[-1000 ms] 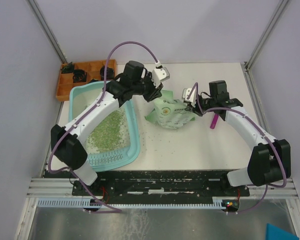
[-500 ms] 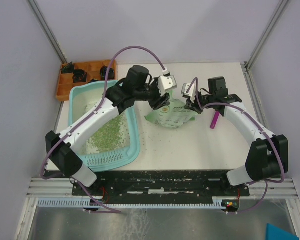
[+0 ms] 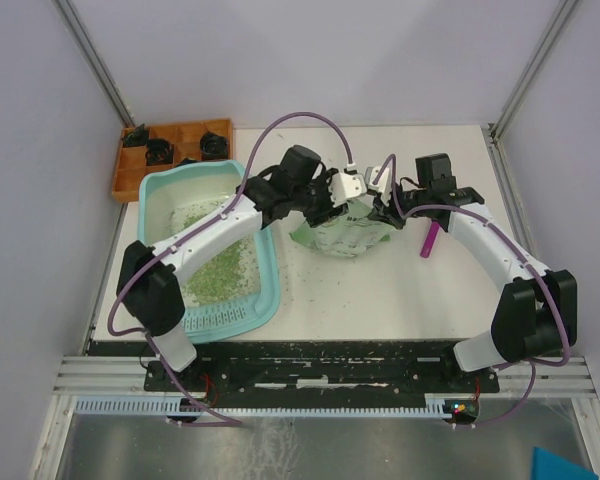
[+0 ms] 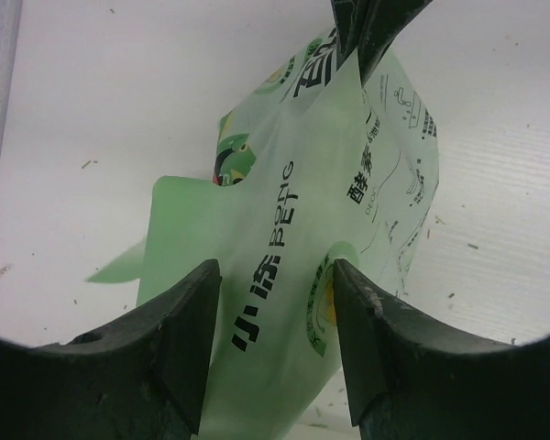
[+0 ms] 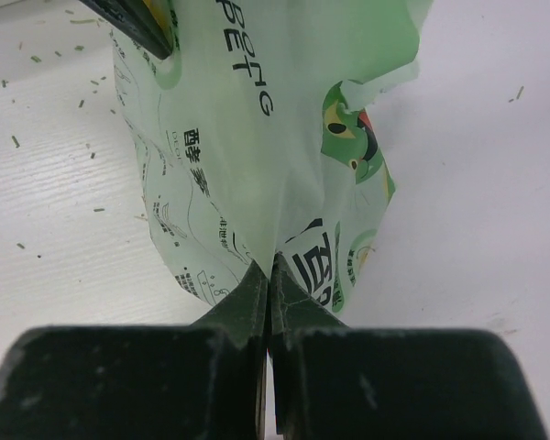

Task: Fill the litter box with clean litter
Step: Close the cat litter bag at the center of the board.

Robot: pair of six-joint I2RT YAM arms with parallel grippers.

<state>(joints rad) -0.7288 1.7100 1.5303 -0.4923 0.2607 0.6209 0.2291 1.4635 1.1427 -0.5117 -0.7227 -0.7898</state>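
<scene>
The light-teal litter box (image 3: 225, 318) lies at the left of the table, with green litter (image 3: 216, 270) spread over its near half. The pale green printed bag (image 3: 346, 232) stands crumpled at mid-table. My left gripper (image 3: 338, 204) is open, its jaws straddling the bag's left side (image 4: 284, 266) without pinching it. My right gripper (image 3: 388, 212) is shut on a fold of the bag's right edge (image 5: 257, 165). The right gripper's fingertips (image 4: 367, 27) show at the top of the left wrist view.
A magenta scoop (image 3: 429, 240) lies on the table right of the bag, beside the right arm. An orange compartment tray (image 3: 170, 150) with dark items sits at the back left. Loose granules (image 3: 320, 285) are scattered on the table near the bag.
My left arm has lowered a little over the bag, and its jaws now straddle it. The right gripper has kept its hold; the bag settled slightly.
</scene>
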